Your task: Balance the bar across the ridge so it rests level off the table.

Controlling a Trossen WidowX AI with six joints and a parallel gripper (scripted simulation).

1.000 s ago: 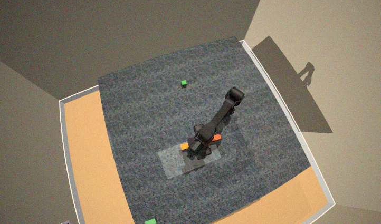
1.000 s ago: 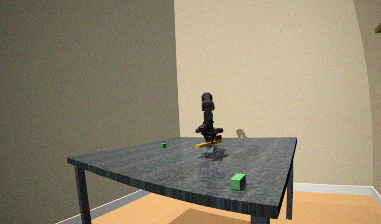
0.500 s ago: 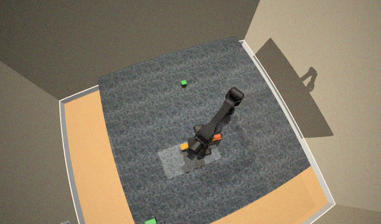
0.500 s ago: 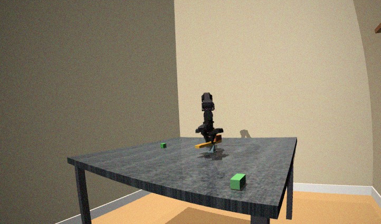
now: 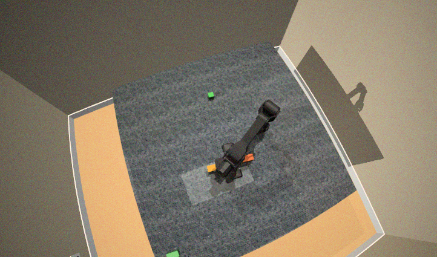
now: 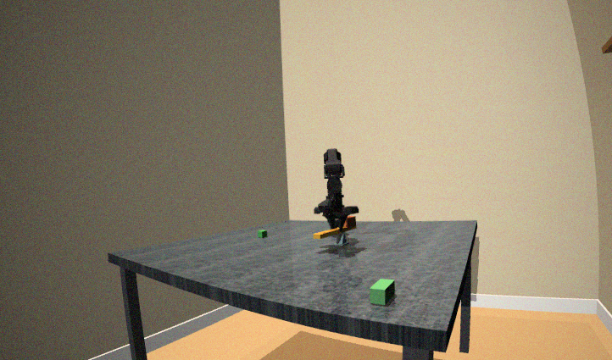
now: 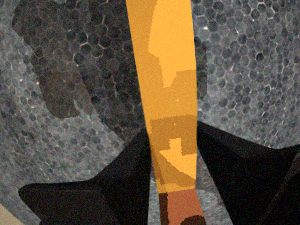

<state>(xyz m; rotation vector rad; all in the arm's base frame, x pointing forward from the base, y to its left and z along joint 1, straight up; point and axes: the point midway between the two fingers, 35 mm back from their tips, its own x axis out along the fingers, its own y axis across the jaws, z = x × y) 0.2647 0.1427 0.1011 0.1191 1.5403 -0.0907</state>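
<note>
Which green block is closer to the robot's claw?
The small green block at the far side of the table is closer to the gripper holding the orange bar. The other green block sits by the near table edge, farther away.

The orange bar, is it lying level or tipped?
Tipped: the bar slopes, yellow end lower, in the shut gripper.

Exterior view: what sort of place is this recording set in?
Probably a bare test room: plain beige walls, an orange floor, and one dark stone-patterned table carrying a single arm whose gripper holds an orange bar, plus two green cubes.
</note>
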